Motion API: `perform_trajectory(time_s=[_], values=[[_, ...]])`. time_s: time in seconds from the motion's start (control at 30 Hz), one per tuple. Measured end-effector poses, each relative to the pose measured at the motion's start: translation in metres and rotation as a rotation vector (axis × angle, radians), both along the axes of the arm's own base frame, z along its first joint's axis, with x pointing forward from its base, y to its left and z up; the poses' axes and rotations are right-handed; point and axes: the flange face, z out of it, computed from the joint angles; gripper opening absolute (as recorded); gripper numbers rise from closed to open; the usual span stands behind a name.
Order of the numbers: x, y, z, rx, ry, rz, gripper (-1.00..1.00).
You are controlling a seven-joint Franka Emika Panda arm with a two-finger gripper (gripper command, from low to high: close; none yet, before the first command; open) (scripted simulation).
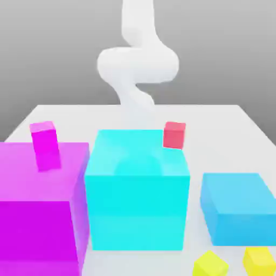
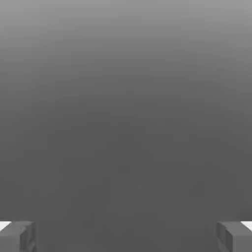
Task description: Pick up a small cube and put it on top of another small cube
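Observation:
Two small bright-yellow cubes lie close together on the white table at the near edge, on the exterior view's right: one (image 1: pixel 211 265) and the other (image 1: pixel 259 261) further right. Both are cut off by the picture's edge. My white arm (image 1: pixel 137 64) rises at the far side of the table, behind the large blocks and well away from the yellow cubes. In the hand view my gripper (image 2: pixel 126 237) is open, its grey fingertips (image 2: pixel 17 236) far apart with nothing between them, facing plain grey background.
A large magenta block (image 1: pixel 38 210) stands on the exterior view's left, a large cyan cube (image 1: pixel 137 194) in the middle, and a lower cyan block (image 1: pixel 240 207) on the right. A tiny magenta cube (image 1: pixel 44 139) and a tiny red cube (image 1: pixel 174 135) sit further back.

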Motion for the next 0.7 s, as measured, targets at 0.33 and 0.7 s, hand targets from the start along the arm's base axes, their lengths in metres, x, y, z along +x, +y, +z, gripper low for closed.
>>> perform_trajectory(time_s=[0.33, 0.7], values=[[0.102, 0.070, -0.142, -0.087, 0.246, -0.038, 0.00], [0.141, 0.152, -0.321, -0.102, 0.484, -0.001, 0.00]])
